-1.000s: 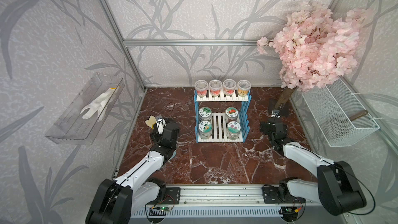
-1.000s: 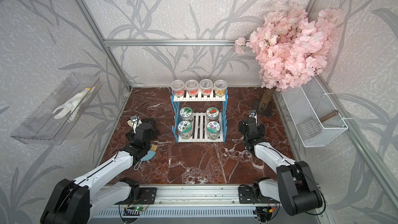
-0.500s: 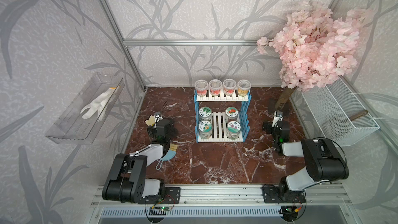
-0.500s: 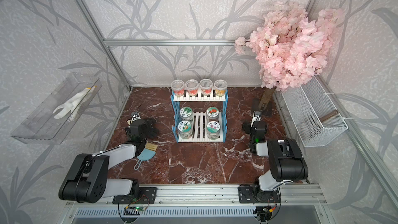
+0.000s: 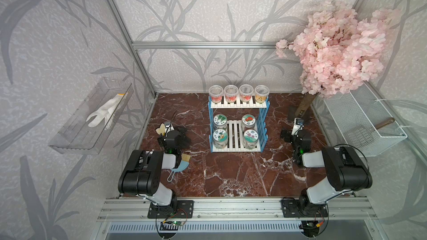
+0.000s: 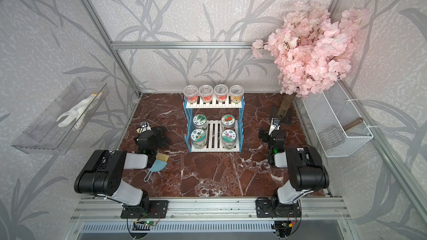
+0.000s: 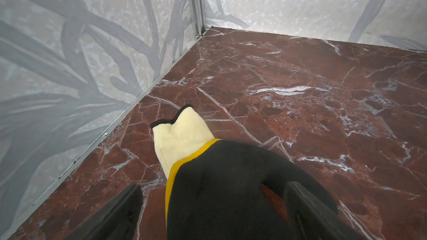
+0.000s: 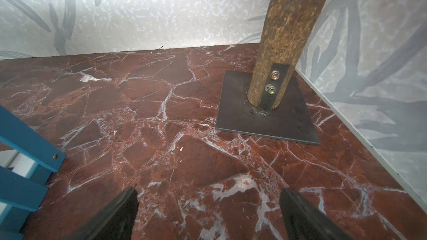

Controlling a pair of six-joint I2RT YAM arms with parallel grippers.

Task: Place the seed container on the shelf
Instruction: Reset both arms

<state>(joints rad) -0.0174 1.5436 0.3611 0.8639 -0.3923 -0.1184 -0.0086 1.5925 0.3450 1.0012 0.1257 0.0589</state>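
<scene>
Pincers spread wide, both empty

left pincer (image 7: 212,195) over black glove with cream knit cuff (image 7: 231,162); right pincer (image 8: 205,195) over red marble floor (image 8: 161,88). Between them, well apart from each: blue-and-white two-tier slatted shelf (image 5: 238,105), four clear picture-lidded seed jars (image 5: 248,121) upright on lower tier.

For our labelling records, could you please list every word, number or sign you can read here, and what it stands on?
No text here can be read.
Lids of the four jars on the shelf's lower tier: plant pictures ringed by tiny marks, too small to read.
Metal base plate of the blossom tree: a faint scrawl, illegible.
</scene>
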